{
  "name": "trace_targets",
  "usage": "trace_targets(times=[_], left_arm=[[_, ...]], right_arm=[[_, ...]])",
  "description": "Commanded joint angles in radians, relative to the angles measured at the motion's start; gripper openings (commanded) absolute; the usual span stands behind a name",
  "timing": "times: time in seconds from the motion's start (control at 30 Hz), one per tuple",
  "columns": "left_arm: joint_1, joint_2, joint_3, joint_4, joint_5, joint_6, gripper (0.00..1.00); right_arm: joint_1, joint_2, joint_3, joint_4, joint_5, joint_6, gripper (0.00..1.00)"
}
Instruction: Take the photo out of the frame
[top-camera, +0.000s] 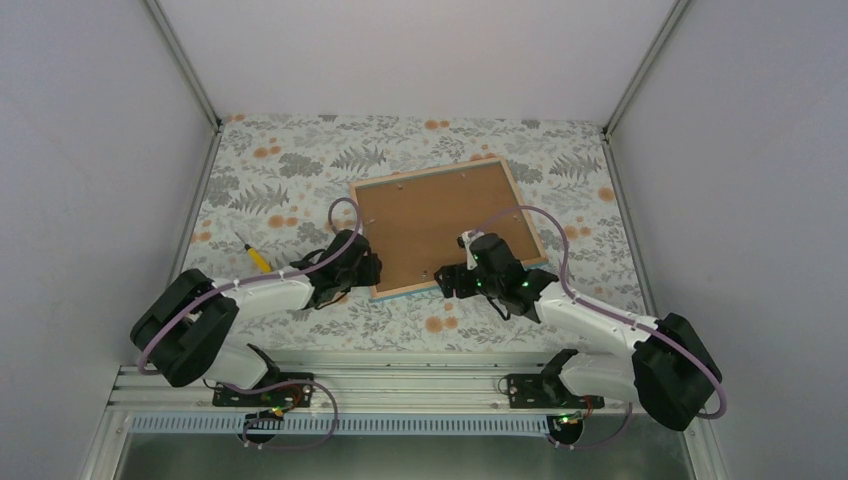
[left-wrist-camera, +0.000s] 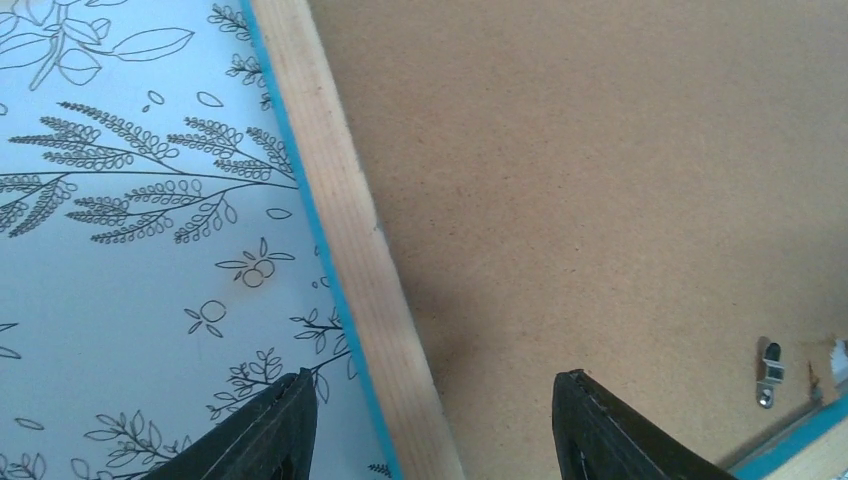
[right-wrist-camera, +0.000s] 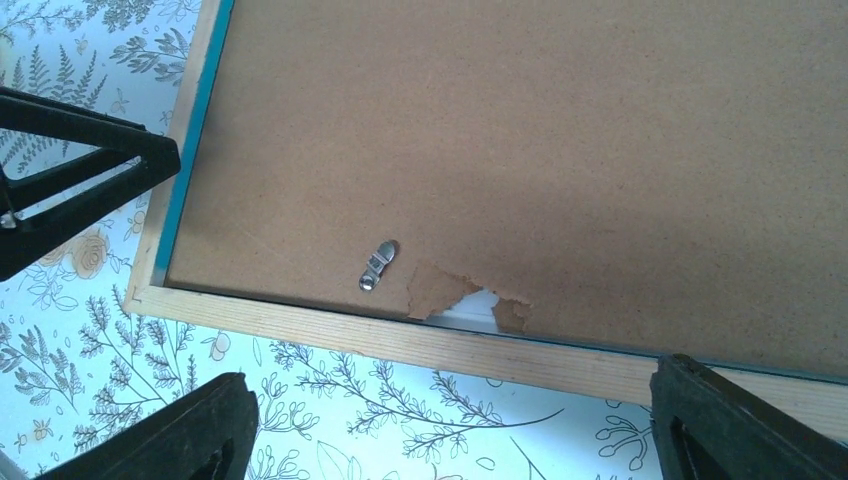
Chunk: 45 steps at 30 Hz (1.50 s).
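- The left gripper (left-wrist-camera: 430, 432) has its fingers (left-wrist-camera: 268, 432) released and spread. One tip is over the floral tablecloth (left-wrist-camera: 120, 300), the other over the brown backing board (left-wrist-camera: 620, 180).
- The frame (left-wrist-camera: 352, 225) lies face down. Its light wood rim, with a turquoise line along the outer side, runs between these two fingertips. Whether either tip touches it cannot be told.
- Beyond the inner left fingertip, near the frame's corner, a small metal clip (left-wrist-camera: 768, 372) sits on the board.
- The right gripper (right-wrist-camera: 450, 430) is also released, its fingers (right-wrist-camera: 170, 435) wide apart. The near rim of the frame (right-wrist-camera: 400, 340) crosses just ahead of them; one tip is over the cloth and the other overlaps the rim.
- Ahead of the right fingers and between them, the same clip (right-wrist-camera: 378, 265) lies beside a torn patch (right-wrist-camera: 445, 288) in the board's edge, where a pale sliver shows.
- The photo is hidden under the backing board (top-camera: 445, 215), inside the frame (top-camera: 524, 208).
- From above, the left gripper (top-camera: 365, 270) and right gripper (top-camera: 455, 280) flank the frame's near corner.
- A yellow-handled tool (top-camera: 258, 258) lies on the cloth well outside the left fingers.
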Motion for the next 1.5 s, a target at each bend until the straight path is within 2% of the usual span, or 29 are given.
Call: trace_targets(times=[0.0,0.3,0.7,0.87,1.13,1.3,1.47], left_arm=[[-0.001,0.018,0.016,-0.016,-0.053,-0.035,0.59],[-0.001,0.096,0.059,-0.015,-0.041,-0.025,0.41],[0.043,0.077,0.107,-0.068,-0.084,0.033,0.14],[0.085,0.039,0.127,-0.087,-0.076,0.082,0.13],[0.129,0.001,0.163,-0.135,-0.083,0.140,0.12],[0.152,-0.016,0.183,-0.159,-0.083,0.175,0.11],[0.166,-0.030,0.198,-0.182,-0.079,0.198,0.11]], right_arm=[[0.023,-0.024,-0.007,0.010,0.027,-0.018,0.89],[0.063,0.022,0.003,0.014,0.061,-0.053,0.92],[0.164,0.130,0.065,0.042,0.100,-0.173,0.97],[0.235,0.179,0.105,0.044,0.142,-0.229,0.99],[0.419,0.255,0.176,-0.016,0.393,-0.373,1.00],[0.447,0.266,0.206,-0.058,0.450,-0.398,1.00],[0.481,0.301,0.211,-0.057,0.589,-0.462,0.99]])
